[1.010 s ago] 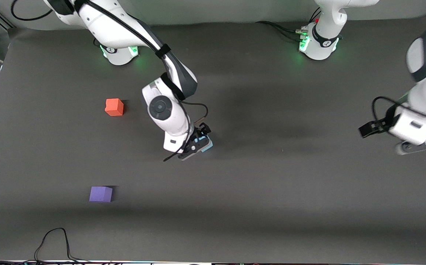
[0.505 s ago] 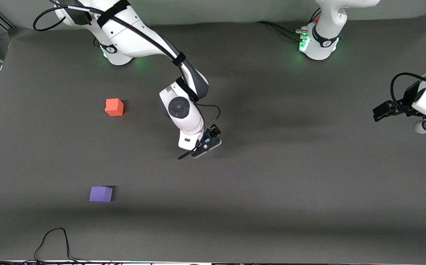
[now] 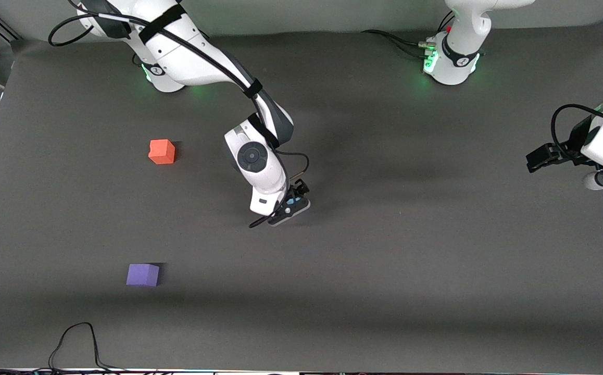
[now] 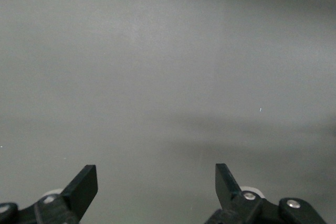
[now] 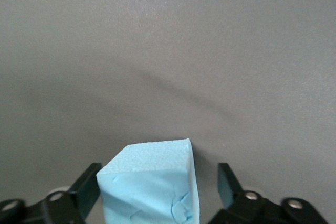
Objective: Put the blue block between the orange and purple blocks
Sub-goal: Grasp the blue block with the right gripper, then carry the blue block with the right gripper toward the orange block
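The blue block (image 5: pixel 149 182) is a light sky-blue cube standing between the fingers of my right gripper (image 5: pixel 157 179). The gripper is open. One finger is close against the block and a gap shows at the other. In the front view only a sliver of the blue block (image 3: pixel 291 201) shows under the right gripper (image 3: pixel 290 207), low over the middle of the table. The orange block (image 3: pixel 162 151) and the purple block (image 3: pixel 142 275) lie toward the right arm's end, the purple one nearer the camera. My left gripper (image 4: pixel 156 182) is open and empty, and it waits above the table's edge (image 3: pixel 601 181).
A black cable (image 3: pixel 75 341) loops on the table near the front edge, close to the purple block. The dark grey table mat (image 3: pixel 411 260) is bare between the two arms.
My right gripper moved a little toward the left arm's end and settled lower, so it now hides most of the blue block. My left arm drew back toward its edge of the table.
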Controlling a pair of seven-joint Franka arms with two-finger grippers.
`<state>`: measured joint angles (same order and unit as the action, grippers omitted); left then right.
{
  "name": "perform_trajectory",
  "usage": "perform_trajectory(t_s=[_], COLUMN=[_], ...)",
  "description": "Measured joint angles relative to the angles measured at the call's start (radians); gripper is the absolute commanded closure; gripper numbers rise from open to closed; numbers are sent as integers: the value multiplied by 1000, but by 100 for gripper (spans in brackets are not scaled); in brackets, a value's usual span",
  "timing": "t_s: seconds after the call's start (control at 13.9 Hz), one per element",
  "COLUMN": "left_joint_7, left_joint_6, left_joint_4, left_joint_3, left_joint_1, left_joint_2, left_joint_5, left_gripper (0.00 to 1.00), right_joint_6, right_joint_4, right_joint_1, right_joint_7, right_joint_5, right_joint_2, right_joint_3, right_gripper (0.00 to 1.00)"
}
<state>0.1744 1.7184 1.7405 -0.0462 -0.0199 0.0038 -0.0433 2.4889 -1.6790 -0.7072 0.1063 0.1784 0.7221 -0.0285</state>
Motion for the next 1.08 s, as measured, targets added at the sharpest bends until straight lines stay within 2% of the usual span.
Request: perform_trajectory(t_s=[0.07,0.14,0.43,0.58,0.94,1.08], left_joint_7=[0,0,0,0,0,0], left_joint_6=[0,0,-1,-1,-1,-2], left_joint_4=[0,0,-3,-8,-40,-65], left_joint_3=[0,0,0,-1,-10,-11], left_joint_1=[-3,-5,-10,-11,-11,-11], left_joint_2=[0,0,0,3,28,30], left_joint_5=[0,0,5,7,7,7], left_gripper=[0,0,0,0,0,0], right_joint_6=[0,-1,-60,-131,-433,-477], right_joint_4=[0,0,9,21,21,-30], right_joint_1=[-1,-2,1,2,13,16], right_joint_7=[1,2,12,17,18,2], right_joint_5=[0,0,0,0,0,0], right_joint_2=[2,3,-7,-41,-253,-333], right_joint_3=[0,0,-10,-49,-248,-346], right_gripper=[76,83,83,83,80,80])
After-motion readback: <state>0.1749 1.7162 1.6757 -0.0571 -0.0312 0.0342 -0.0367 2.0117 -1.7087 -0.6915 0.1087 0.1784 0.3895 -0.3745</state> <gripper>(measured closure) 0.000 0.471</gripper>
